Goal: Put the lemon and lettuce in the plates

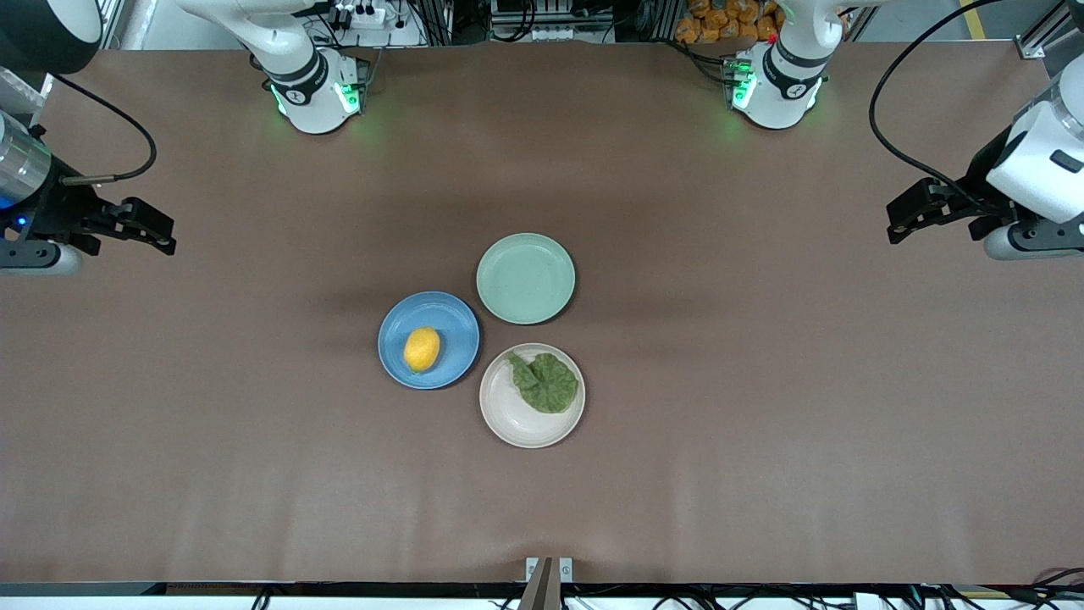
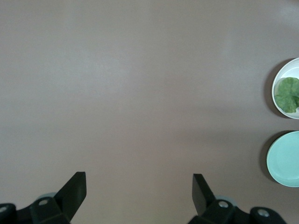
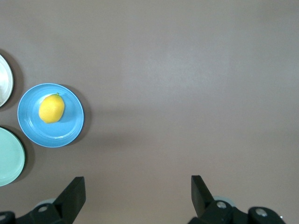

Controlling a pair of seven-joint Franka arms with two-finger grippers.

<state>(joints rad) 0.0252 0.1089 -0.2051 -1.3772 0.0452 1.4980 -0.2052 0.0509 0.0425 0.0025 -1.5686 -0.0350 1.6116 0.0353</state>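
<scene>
Lemon (image 1: 422,349) is seen lying in the blue plate (image 1: 428,340), slightly toward the plate's seven o'clock, and lettuce (image 1: 545,382) rests in the cream-white plate (image 1: 532,396), spread toward its rim at about two o'clock. The cream-white plate sits at roughly four o'clock from the blue one, nearer the front camera, their rims almost touching. A mint-green plate (image 1: 525,278) stands empty at about twelve o'clock from the cream-white plate.

Both placements are judged to be done, so the task appears finished or at its very last step. Nothing more than keeping the arms parked seems to be called for next.

The right claw (image 1: 140,224) hangs over bare worktop (image 1: 762,381) at the right arm's end, well apart from the plates. Its fingers (image 3: 72,196) are spread wide and nothing is held or touched. The left claw (image 1: 919,210) hangs over the left arm's end of the worktop, likewise well apart from the plates, with fingers (image 2: 74,189) spread wide and empty. Both arms are judged to be waiting.
</scene>
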